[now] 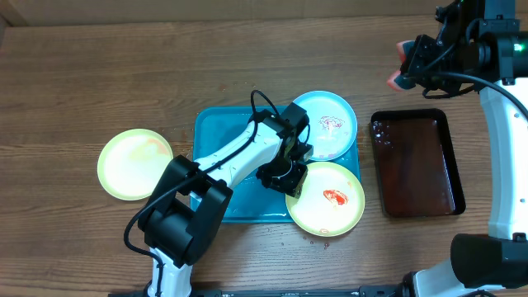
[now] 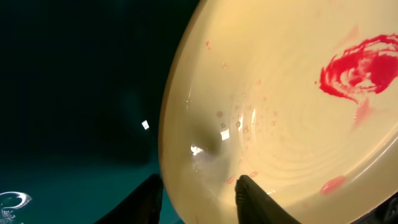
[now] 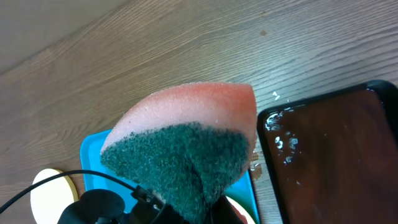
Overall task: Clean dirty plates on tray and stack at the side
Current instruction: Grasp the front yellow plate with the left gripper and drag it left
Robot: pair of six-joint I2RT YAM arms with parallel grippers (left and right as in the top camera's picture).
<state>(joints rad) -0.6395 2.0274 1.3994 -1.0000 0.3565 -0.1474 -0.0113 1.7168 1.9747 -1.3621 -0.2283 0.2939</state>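
Left claw [image 2: 199, 190] is set, jaws apart, around the rim of the yellow-green plate [image 1: 330, 206] at the near right corner of the tray [image 1: 216, 140], maybe not tight yet, so a firm pinch is needed before lifting toward the sponge [image 3: 186, 118].

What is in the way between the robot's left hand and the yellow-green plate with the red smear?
Nothing visible. The left hand has a finger on each side of the rim of the round yellow-green red-smeared plastic plate.
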